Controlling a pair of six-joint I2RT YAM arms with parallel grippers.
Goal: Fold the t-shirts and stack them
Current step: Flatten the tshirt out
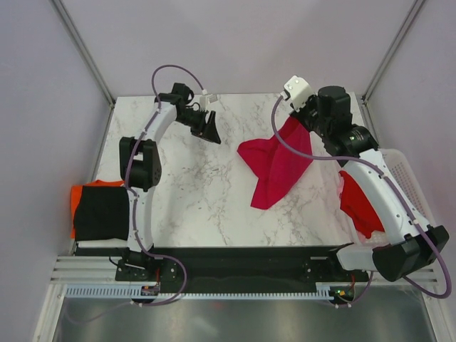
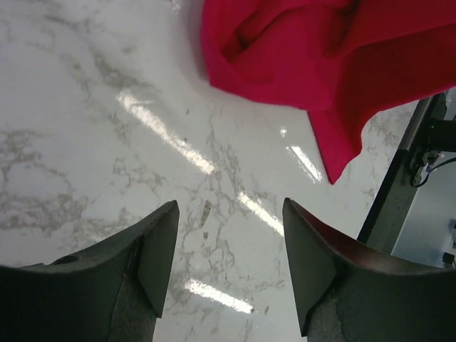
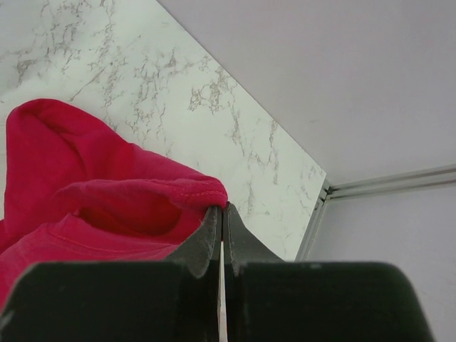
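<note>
A crimson-pink t-shirt (image 1: 278, 167) lies crumpled on the marble table right of centre, one edge lifted. My right gripper (image 1: 299, 121) is shut on that lifted hem (image 3: 192, 191) at the far right of the table. My left gripper (image 1: 211, 132) is open and empty above the table at the far left-centre, apart from the shirt, which shows at the top of the left wrist view (image 2: 320, 50). A black t-shirt (image 1: 100, 212) lies folded on an orange one (image 1: 77, 196) at the near left edge. A red t-shirt (image 1: 356, 203) hangs from the basket on the right.
A white lattice basket (image 1: 413, 178) stands at the table's right edge, partly hidden by my right arm. The marble table (image 1: 199, 206) ends at a black rail along the near edge. Grey walls and metal posts enclose the far side.
</note>
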